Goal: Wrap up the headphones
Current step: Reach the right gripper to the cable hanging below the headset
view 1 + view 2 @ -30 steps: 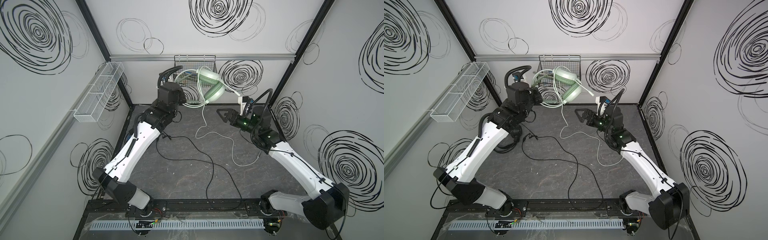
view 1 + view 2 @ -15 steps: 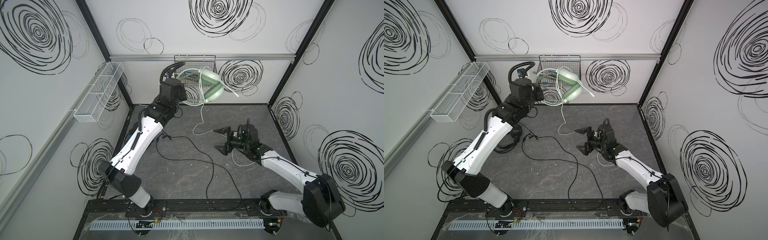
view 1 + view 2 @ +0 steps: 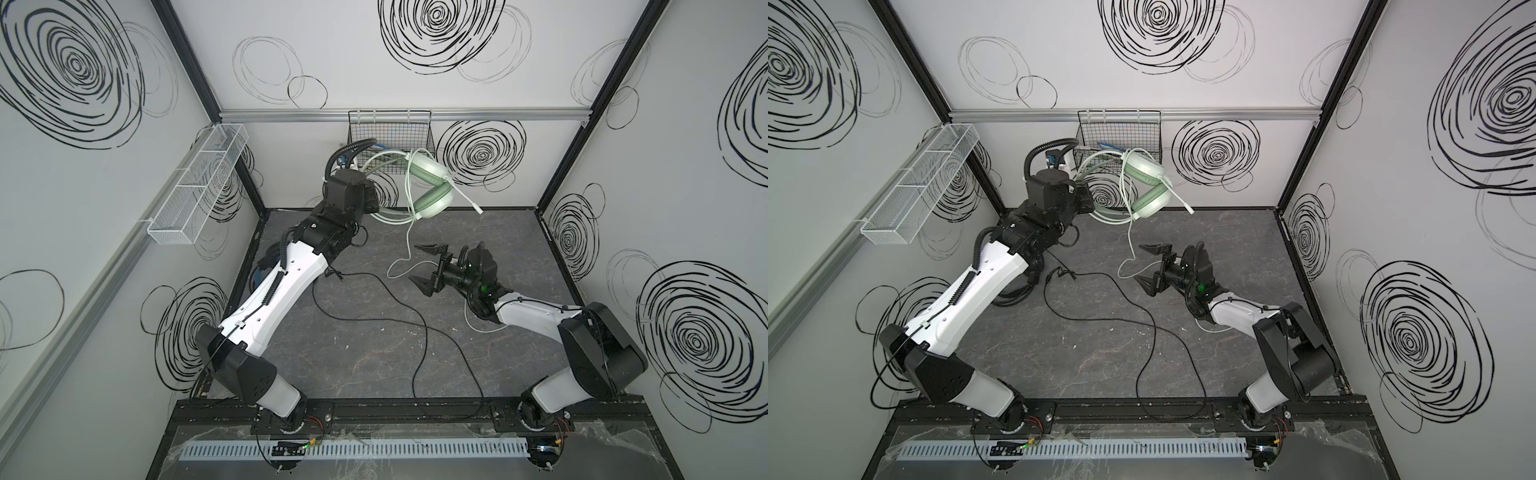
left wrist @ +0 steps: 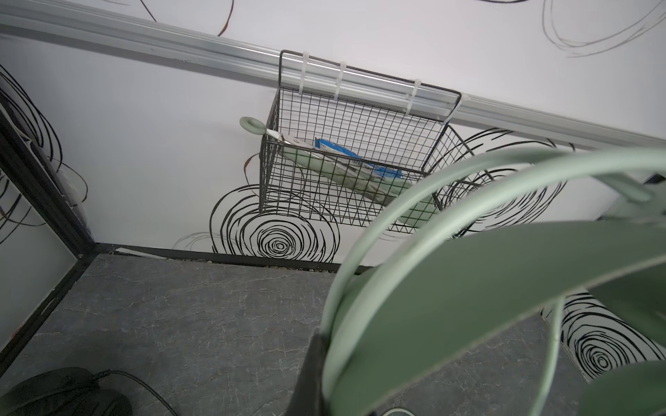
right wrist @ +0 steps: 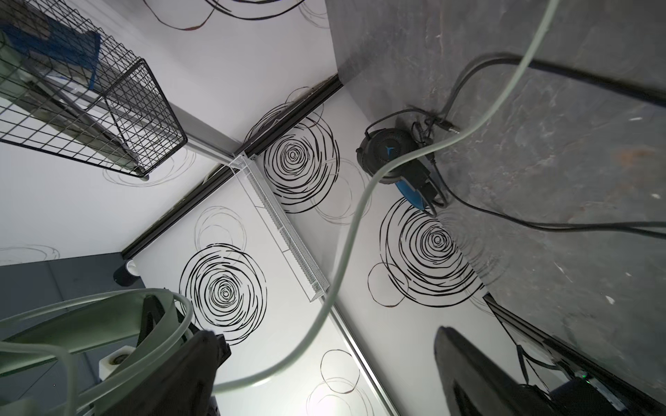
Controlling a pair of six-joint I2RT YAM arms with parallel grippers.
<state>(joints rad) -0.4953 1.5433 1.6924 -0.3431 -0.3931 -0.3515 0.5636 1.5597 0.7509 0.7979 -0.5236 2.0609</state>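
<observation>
My left gripper (image 3: pixel 375 202) is shut on the headband (image 4: pixel 468 288) of the mint-green headphones (image 3: pixel 432 187), which hang in the air just below the wire basket in both top views (image 3: pixel 1146 183). Their white cord (image 3: pixel 408 237) drops to the floor, loops, and runs between the fingers of my right gripper (image 3: pixel 414 262), which is open low over the floor (image 3: pixel 1138 262). In the right wrist view the cord (image 5: pixel 346 252) crosses the gap without being pinched. The black headphones (image 5: pixel 393 155) lie on the floor under my left arm (image 3: pixel 1017 291). Their black cord (image 3: pixel 415 324) trails toward the front.
A black wire basket (image 3: pixel 388 133) hangs on the back wall with a blue-and-white packet inside. A white mesh tray (image 3: pixel 199 187) is fixed to the left wall. Dark frame posts stand in the back corners.
My right gripper has come down from beside the headset's mic to the cord loop near the floor, staying open. My left arm has lowered the mint-green headphones slightly.
</observation>
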